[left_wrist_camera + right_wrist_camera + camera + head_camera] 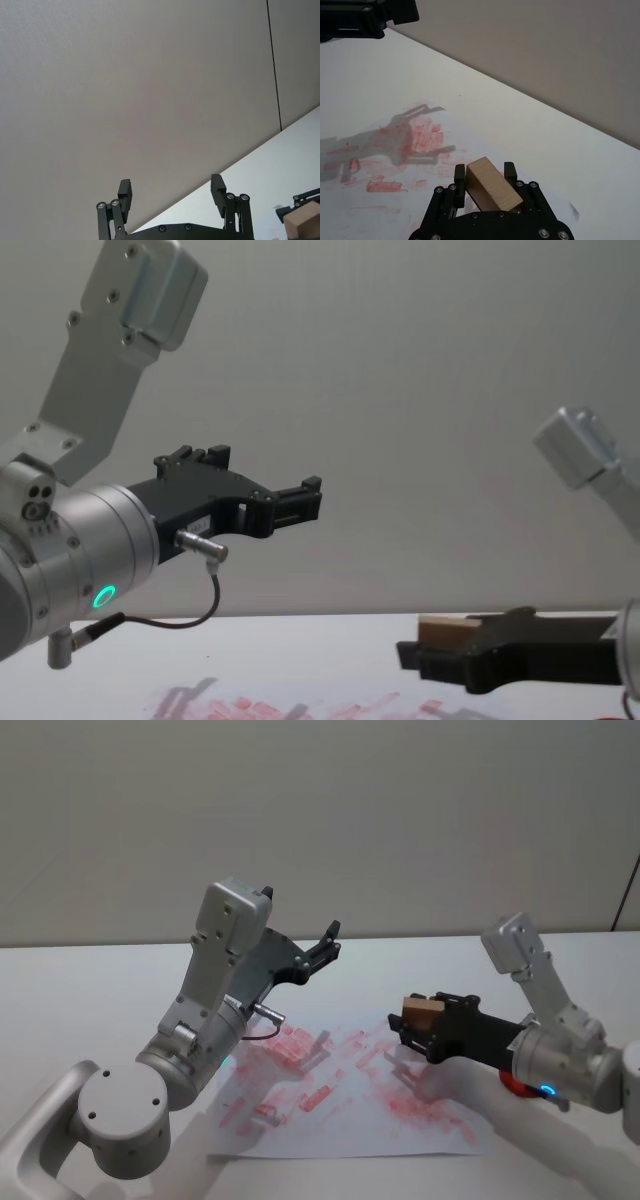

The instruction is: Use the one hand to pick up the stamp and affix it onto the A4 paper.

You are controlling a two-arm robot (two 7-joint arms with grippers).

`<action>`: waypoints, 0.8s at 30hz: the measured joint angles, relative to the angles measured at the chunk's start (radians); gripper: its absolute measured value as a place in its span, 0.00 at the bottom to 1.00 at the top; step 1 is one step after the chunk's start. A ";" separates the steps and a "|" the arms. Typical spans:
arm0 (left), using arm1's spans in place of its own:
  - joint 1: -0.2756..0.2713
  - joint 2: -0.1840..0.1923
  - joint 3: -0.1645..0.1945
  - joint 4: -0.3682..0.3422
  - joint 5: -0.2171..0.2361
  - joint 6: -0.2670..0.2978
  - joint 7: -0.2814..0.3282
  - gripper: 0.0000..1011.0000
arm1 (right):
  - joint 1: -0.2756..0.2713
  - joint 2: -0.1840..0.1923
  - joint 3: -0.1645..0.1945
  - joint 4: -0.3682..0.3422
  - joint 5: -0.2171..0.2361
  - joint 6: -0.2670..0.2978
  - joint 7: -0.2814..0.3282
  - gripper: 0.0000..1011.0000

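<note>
My right gripper [406, 1022] was clamped on the stamp [422, 1011], one black ribbed finger on each long side. The stamp was a plain block of light tan wood, smooth and square-edged, about as wide as the gap between my fingers; in the right wrist view [492, 187] it sat tilted and stuck out past the fingertips. I held it low over the right part of the paper [350, 1132], clear of the sheet, and the gripper's shadow fell on the sheet just below it. A blue light [548, 1090] glowed on that wrist, and something red [513, 1084] lay under it that I could not make out.

The paper was a white sheet lying flat on the near middle of the table [100, 990], covered in uneven rows of smudgy red-pink bar marks, thickest toward its right.

My left gripper [328, 942] hung raised above the sheet's far left corner, pointing away from me, its fingers spread wide with nothing between them [171, 192]. A green light [104, 594] shone on its silver wrist beside a thin black cable [200, 615]. A small white label [203, 524] sat on the gripper's side, too small to read.

The table was plain matt white. Beyond it stood a bare grey-beige wall [400, 820] with one dark vertical seam [273, 65] at the far right.
</note>
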 joint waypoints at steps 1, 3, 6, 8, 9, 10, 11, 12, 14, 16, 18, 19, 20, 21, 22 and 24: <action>0.000 0.000 0.000 0.000 0.000 0.000 0.000 0.99 | 0.009 -0.005 -0.003 0.016 0.003 -0.003 0.014 0.45; 0.000 0.000 0.000 0.000 0.000 0.000 0.000 0.99 | 0.018 -0.010 -0.005 0.033 0.005 -0.007 0.027 0.45; 0.000 0.000 0.000 0.000 0.000 0.000 0.000 0.99 | 0.040 -0.022 -0.013 0.072 0.006 -0.013 0.055 0.45; 0.000 0.000 0.000 0.000 0.000 0.000 0.000 0.99 | 0.046 -0.025 -0.015 0.083 0.006 -0.015 0.065 0.45; 0.000 0.000 0.000 0.000 0.000 0.000 0.000 0.99 | 0.049 -0.026 -0.016 0.088 0.005 -0.016 0.069 0.45; 0.000 0.000 0.000 0.000 0.000 0.000 0.000 0.99 | 0.053 -0.028 -0.017 0.094 0.004 -0.016 0.072 0.45; 0.000 0.000 0.000 0.000 0.000 0.000 0.000 0.99 | 0.057 -0.030 -0.019 0.101 0.002 -0.016 0.079 0.45; 0.000 0.000 0.000 0.000 0.000 0.000 0.000 0.99 | 0.059 -0.031 -0.021 0.105 0.000 -0.016 0.083 0.45; 0.000 0.000 0.000 0.000 0.000 0.000 0.000 0.99 | 0.065 -0.033 -0.024 0.113 -0.007 -0.014 0.091 0.45; 0.000 0.000 0.000 0.000 0.000 0.000 0.000 0.99 | 0.069 -0.034 -0.027 0.119 -0.017 -0.007 0.100 0.45; 0.000 0.000 0.000 0.000 0.000 0.000 0.000 0.99 | 0.072 -0.034 -0.029 0.121 -0.025 -0.001 0.105 0.45; 0.000 0.000 0.000 0.000 0.000 0.000 0.000 0.99 | 0.073 -0.034 -0.030 0.122 -0.028 0.001 0.107 0.45; 0.000 0.000 0.000 0.000 0.000 0.000 0.000 0.99 | 0.074 -0.034 -0.031 0.122 -0.031 0.005 0.109 0.45; 0.000 0.000 0.000 0.000 0.000 0.000 0.000 0.99 | 0.075 -0.033 -0.033 0.123 -0.039 0.013 0.114 0.45; 0.000 0.000 0.000 0.000 0.000 0.000 0.000 0.99 | 0.076 -0.032 -0.034 0.123 -0.045 0.020 0.118 0.45; 0.000 0.000 0.000 0.000 0.000 0.000 0.000 0.99 | 0.076 -0.030 -0.035 0.123 -0.052 0.030 0.123 0.45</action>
